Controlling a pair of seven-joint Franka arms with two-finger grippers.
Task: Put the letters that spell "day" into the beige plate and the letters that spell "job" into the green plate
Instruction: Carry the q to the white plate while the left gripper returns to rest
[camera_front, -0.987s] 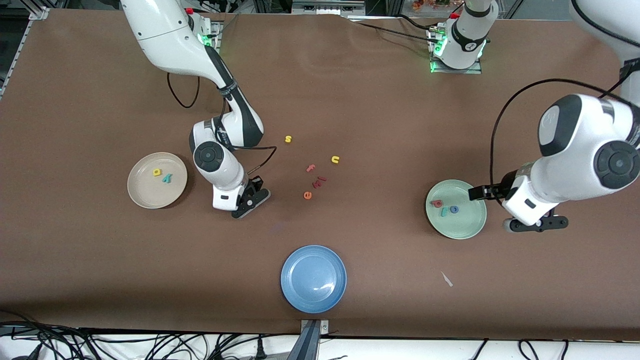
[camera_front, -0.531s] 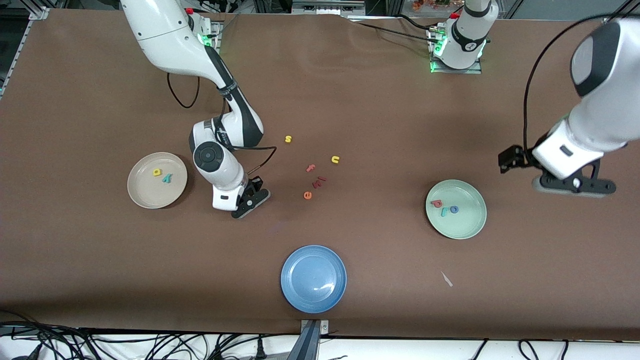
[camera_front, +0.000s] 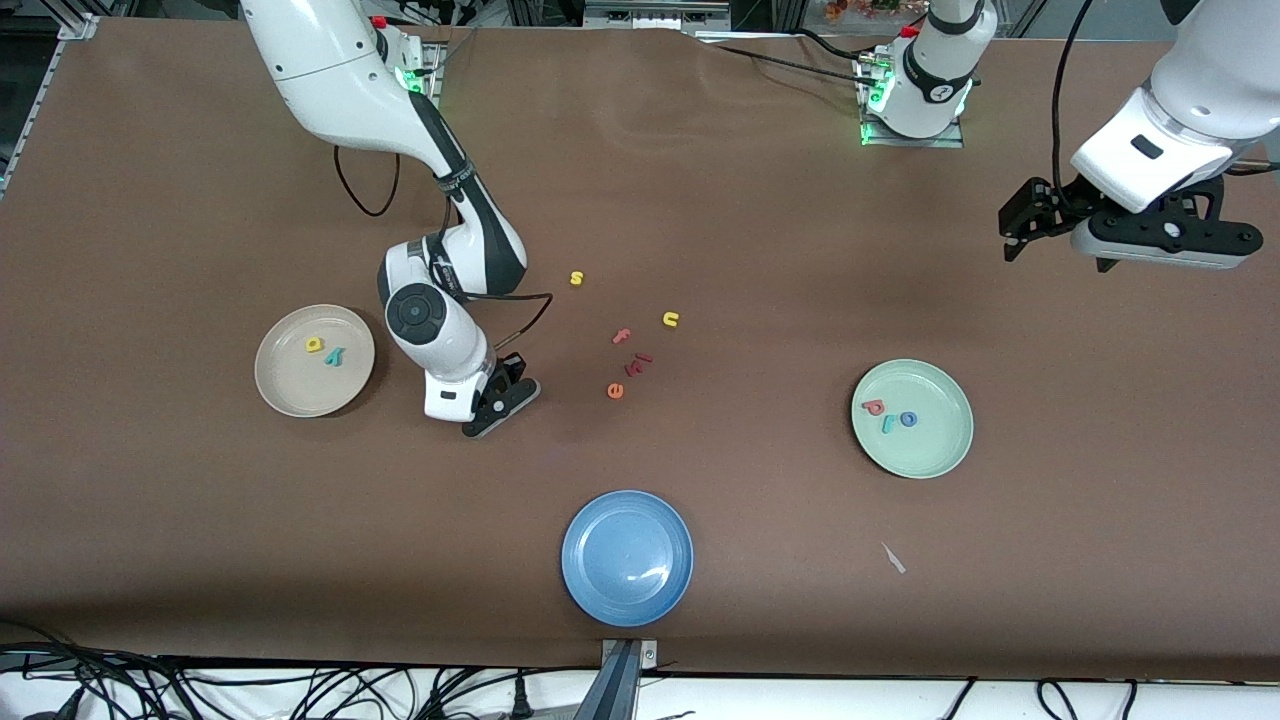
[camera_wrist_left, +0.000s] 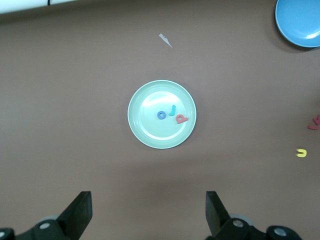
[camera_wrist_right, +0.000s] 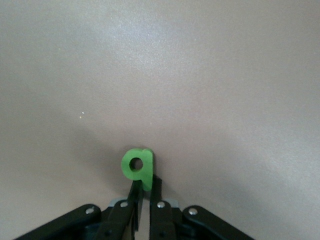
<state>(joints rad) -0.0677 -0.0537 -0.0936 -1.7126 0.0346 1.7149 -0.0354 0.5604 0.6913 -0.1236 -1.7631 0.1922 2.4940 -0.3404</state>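
Working across the front view from the right arm's end, I see the beige plate (camera_front: 314, 360) holding two of its three letters, the yellow rounded letter (camera_front: 314, 344) and the teal y (camera_front: 334, 356), lying close together. Just beside that plate, low over bare table (camera_front: 200, 520), sits my right tool (camera_front: 503, 397), and the right wrist view shows it clamped on the stem of the green rounded letter (camera_wrist_right: 137, 166), the last piece of "day". So the step in hand, as I judge it, is the grasp of that letter with its delivery not yet made. Next I need to lift it clear, carry it over the beige plate's rim and let go above a bare patch, not on top of the two letters lying there. Nearer the middle lie the strays: the yellow s (camera_front: 576, 278), pink f (camera_front: 621, 336), orange e (camera_front: 615, 391), dark red pieces (camera_front: 638, 362) and yellow u (camera_front: 670, 319), with the blue plate (camera_front: 627, 557) nearer the front camera. Toward the left arm's end, the green plate (camera_front: 912, 418) carries the salmon-pink letter (camera_front: 874, 407), teal j (camera_front: 888, 424) and blue o (camera_front: 908, 419), so "job" looks done. My left tool (camera_front: 1165, 240) waits high over the table with its fingers spread wide and empty.
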